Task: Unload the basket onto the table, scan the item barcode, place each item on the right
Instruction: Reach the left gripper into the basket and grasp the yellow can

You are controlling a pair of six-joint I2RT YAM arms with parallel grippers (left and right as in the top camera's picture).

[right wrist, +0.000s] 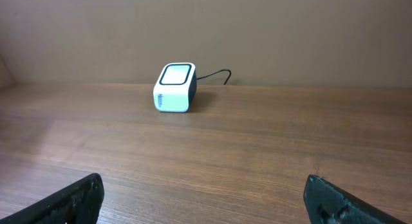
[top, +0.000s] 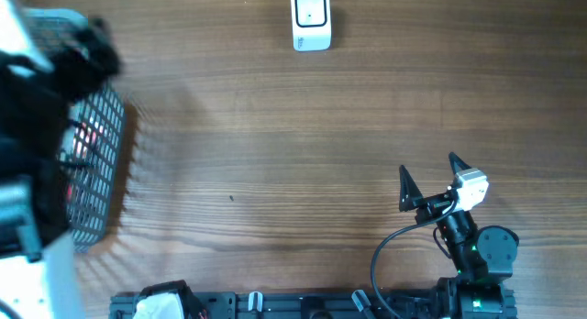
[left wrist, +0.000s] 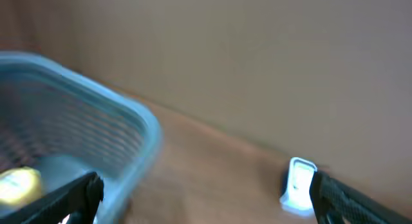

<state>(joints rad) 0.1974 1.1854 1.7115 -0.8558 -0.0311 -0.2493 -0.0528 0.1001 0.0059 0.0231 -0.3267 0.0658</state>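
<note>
A brown wood-grain table [top: 275, 126] meets a plain beige wall [right wrist: 290, 31] at its far edge. At the table's left end sits a blue mesh basket [top: 96, 163]. From overhead, the blurred left arm [top: 55, 53] hangs over the basket and hides much of it. The left wrist view, also blurred, shows a yellow item [left wrist: 19, 183] lying low inside the basket, toward its far end. Its shape, its long axis and any label are too blurred to tell. Reddish patches show through the mesh from above, and what they are cannot be told.

A small white barcode scanner [top: 310, 19] stands alone at the far middle of the table, well apart from the basket. Its pale, dark-framed window slants upward and faces the robot's side. From overhead, its slightly longer side runs from far to near. A thin dark cable [right wrist: 215, 74] leaves its back and curves to the right along the wall. Faint marks on its front face are too small to read.

The left gripper [left wrist: 206, 185] is spread wide with nothing between its fingers, and it is angled toward the basket. The right gripper [top: 428, 172] is near the table's right front, jaws fully apart and holding nothing, aimed toward the scanner.
</note>
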